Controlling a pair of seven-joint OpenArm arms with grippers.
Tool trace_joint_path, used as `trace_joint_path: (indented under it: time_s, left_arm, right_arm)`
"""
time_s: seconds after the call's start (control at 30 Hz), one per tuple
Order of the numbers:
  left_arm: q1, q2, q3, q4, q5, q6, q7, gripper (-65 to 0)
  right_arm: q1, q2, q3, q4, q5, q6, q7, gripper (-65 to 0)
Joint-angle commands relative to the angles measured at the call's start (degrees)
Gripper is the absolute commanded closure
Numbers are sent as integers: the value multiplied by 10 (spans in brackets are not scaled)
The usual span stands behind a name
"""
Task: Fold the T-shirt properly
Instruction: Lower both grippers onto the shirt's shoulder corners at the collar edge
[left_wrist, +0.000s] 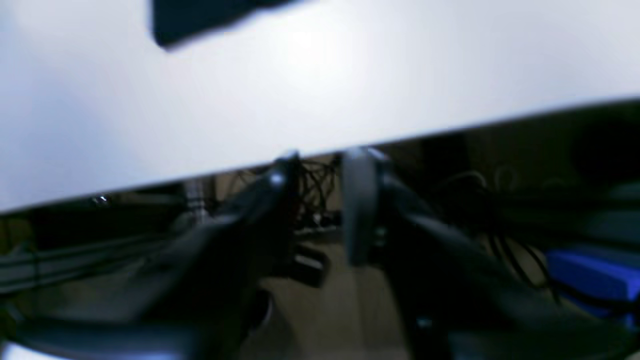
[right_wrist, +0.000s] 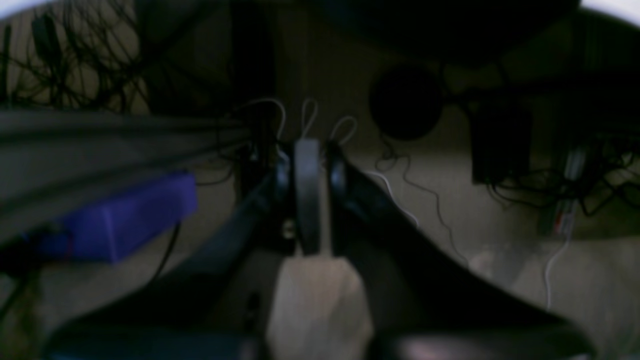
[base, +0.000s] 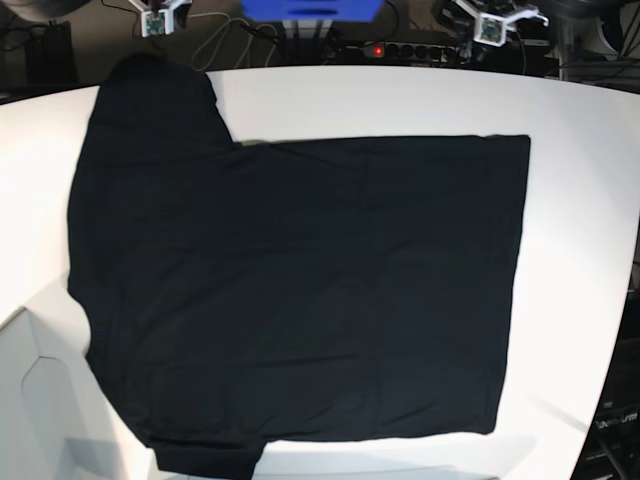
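Observation:
The black T-shirt (base: 300, 290) lies spread flat on the white table (base: 580, 200), hem to the right, one sleeve at the upper left and one at the bottom left. No print or tag shows. Both grippers hang beyond the table's far edge, apart from the cloth. My left gripper (base: 493, 25) is at the top right. In the left wrist view the left gripper (left_wrist: 322, 167) stands open and empty below the table edge, with a T-shirt corner (left_wrist: 200, 20) far off. My right gripper (base: 160, 18) is at the top left. In the right wrist view the right gripper (right_wrist: 315, 180) shows a narrow gap and nothing in it.
A blue box (base: 310, 8) and a power strip (base: 400, 48) sit behind the table's far edge. Tangled cables (right_wrist: 65, 65) hang under the table. The blue box (left_wrist: 595, 275) shows again in the left wrist view. A white panel (base: 40, 400) lies at the table's near left corner.

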Motion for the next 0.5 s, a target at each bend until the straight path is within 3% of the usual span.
trace_joint_path:
  time_s: [0.0, 0.1, 0.17, 0.47]
  left_arm:
    - [10, 0, -8, 11, -19, 3, -11, -230]
    - [2, -6, -33, 13, -99, 2, -11, -334]
    - [-15, -6, -55, 13, -140, 1, -10, -365]
    - [-71, -6, -100, 9, -171, 0, -6, -370]
  right_arm:
    - [-5, 1, 4, 10, 2, -2, 8, -133]
    - [15, 1, 12, 10, 2, -2, 8, -244]
    - [26, 2, 12, 10, 2, -2, 8, -288]
    - [83, 15, 39, 10, 2, -2, 9, -298]
